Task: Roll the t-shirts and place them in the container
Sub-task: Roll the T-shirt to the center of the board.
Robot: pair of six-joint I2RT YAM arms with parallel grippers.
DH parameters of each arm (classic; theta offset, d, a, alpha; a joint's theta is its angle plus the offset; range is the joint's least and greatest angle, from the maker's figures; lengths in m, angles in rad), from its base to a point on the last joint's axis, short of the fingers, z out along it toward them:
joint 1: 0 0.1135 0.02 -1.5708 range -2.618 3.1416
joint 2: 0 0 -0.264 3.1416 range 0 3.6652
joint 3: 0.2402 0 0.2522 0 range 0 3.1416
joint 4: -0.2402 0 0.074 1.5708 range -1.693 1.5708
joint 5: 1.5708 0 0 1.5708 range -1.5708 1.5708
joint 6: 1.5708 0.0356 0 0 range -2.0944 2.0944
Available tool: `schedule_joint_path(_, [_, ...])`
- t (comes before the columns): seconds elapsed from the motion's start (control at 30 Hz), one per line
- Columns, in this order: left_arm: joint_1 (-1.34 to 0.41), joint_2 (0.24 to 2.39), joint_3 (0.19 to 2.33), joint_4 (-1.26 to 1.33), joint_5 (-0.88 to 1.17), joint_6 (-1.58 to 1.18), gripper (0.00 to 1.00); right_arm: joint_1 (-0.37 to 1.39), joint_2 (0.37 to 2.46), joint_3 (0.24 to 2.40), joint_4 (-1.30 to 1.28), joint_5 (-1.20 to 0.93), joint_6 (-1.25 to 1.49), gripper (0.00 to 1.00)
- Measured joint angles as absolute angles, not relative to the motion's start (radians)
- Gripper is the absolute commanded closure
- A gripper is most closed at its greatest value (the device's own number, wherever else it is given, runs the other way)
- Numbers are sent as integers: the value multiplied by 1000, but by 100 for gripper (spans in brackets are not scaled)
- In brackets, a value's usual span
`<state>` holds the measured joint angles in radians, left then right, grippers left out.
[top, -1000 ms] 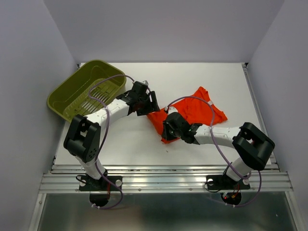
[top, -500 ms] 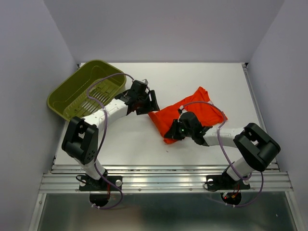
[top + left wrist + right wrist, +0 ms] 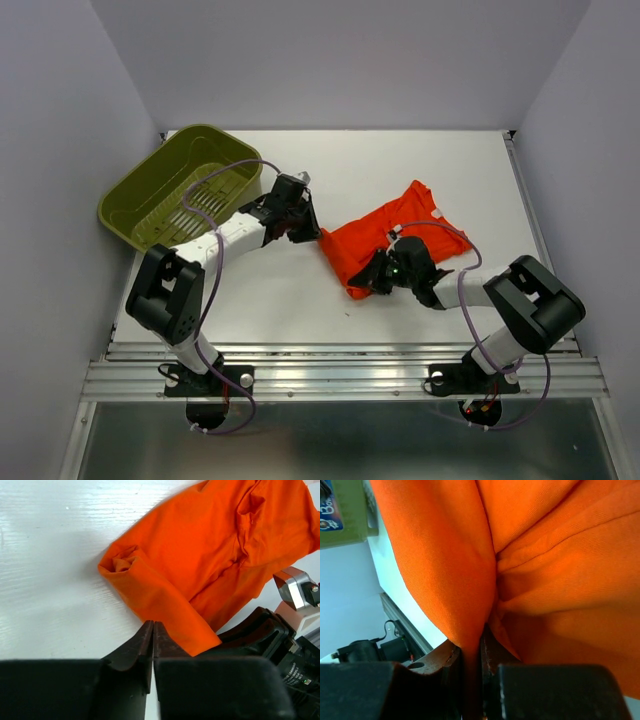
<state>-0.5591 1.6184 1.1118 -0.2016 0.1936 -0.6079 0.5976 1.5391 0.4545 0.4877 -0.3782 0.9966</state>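
Walls: pale lilac walls [image 3: 340,60] shut you in on three sides.
Desk: the white desk [image 3: 420,170] carries everything, and most of the bare surface is at the far side.
Basket: an olive-green basket [image 3: 150,195] sits at the far-left corner, well apart from the cloth and beside your left arm [image 3: 235,232].
T-shirt: the orange-red t-shirt [image 3: 405,225] lies crumpled just right of centre. Its near-left edge is doubled into a thick fold, and nothing is rolled yet.
Right arm: your right arm [image 3: 470,290] lies low along the near side, with its wrist at the shirt's near edge.
Left fingers: the left fingers [image 3: 150,630] are pressed together, tips just beside the left end of the fold. No cloth shows between them, so this side probably has no hold.
Right fingers: the right fingers [image 3: 489,655] are clamped on a hanging fold of the t-shirt, with the fabric drawn down between them.
Step in hand: it looks like you are securing both ends of the near edge so the shirt can be spread before rolling.
Do it well: part the left fingers, slide one under the fold's corner, and close on both layers. Then draw the two holds apart evenly and low over the desk, so the cloth flattens rather than bunches.
Watch for: if only one side grips, pulling will likely drag the whole shirt sideways.
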Motion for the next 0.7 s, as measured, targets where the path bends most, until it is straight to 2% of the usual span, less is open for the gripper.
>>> schedule_joint_path(0.07, [-564,1618,1105,-191,207,-607,100,590,1539,447,500,-388,1011,99])
schedule_joint_path(0.7, [-590,1809,1135,-86,308,-602,100,533,1558,392,587,-437,1078,99])
